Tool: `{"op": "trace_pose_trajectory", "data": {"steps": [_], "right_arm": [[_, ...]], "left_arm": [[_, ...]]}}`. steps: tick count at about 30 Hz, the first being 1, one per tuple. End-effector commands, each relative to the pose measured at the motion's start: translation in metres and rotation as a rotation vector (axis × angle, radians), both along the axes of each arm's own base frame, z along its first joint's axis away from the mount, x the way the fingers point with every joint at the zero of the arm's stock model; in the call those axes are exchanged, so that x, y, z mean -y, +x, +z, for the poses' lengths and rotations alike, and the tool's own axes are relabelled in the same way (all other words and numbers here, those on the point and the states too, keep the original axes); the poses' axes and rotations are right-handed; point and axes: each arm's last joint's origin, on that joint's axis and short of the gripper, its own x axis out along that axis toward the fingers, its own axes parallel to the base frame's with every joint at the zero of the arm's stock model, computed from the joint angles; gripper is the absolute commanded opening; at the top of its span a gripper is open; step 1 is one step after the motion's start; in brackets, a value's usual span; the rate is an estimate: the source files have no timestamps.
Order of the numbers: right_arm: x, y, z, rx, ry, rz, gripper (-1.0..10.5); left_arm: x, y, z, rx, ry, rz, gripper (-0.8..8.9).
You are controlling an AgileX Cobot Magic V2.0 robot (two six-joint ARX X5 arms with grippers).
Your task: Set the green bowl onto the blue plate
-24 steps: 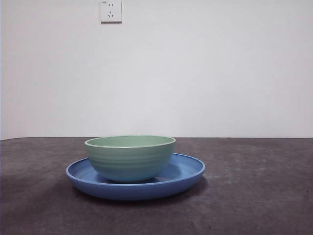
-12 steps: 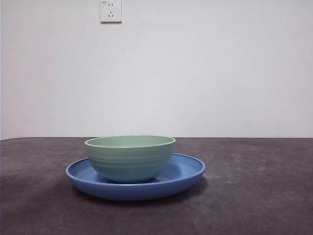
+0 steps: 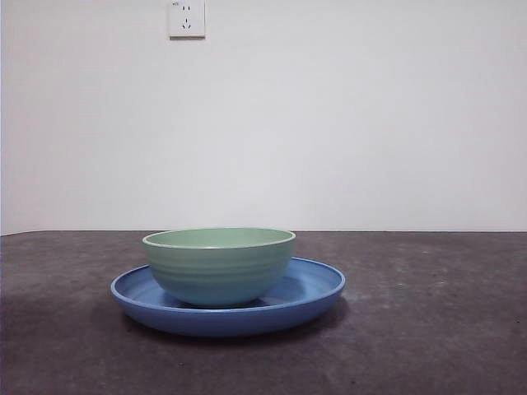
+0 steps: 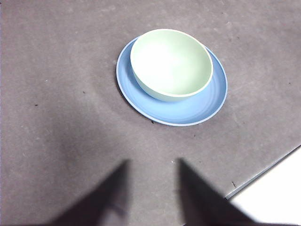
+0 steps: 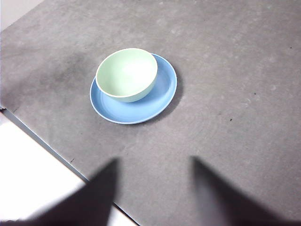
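Front view: the green bowl (image 3: 219, 265) is seen upright on the blue plate (image 3: 317, 290), offset toward nine o'clock. Left wrist view: the left gripper (image 4: 151, 188) is held high, jaws spread and empty. Right wrist view: the right gripper (image 5: 155, 188) likewise. Both are best kept clear so the bowl is not nudged.

No readable text, labels or numbers anywhere.

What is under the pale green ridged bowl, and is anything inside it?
The pale green ridged bowl sits on the wide glossy blue plate, covering part of it. Its inside looks empty in both wrist views.
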Motion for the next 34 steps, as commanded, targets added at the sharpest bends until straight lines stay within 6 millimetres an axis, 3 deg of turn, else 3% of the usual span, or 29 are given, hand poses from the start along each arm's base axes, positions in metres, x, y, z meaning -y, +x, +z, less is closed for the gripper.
{"op": "trace_pose_trajectory", "data": {"steps": [1,17,24,29,34], "right_arm": [[0.000,0.000,0.005,0.027,0.004,0.013,0.3],[0.000,0.000,0.005,0.028,0.003,0.012,0.3],[0.000,0.000,0.005,0.028,0.003,0.012,0.3],[0.000,0.000,0.005,0.027,0.003,0.012,0.3],[0.000,0.000,0.005,0.028,0.003,0.012,0.3]], "left_arm": [[0.000,0.000,0.002,0.018,-0.006,-0.003,0.24],[0.000,0.001,0.002,0.020,-0.007,-0.003,0.24],[-0.011,0.003,-0.006,0.086,0.047,0.113,0.25],[-0.023,0.015,-0.036,0.291,0.141,0.220,0.25],[-0.031,0.032,-0.079,0.523,0.083,0.359,0.25]]}}
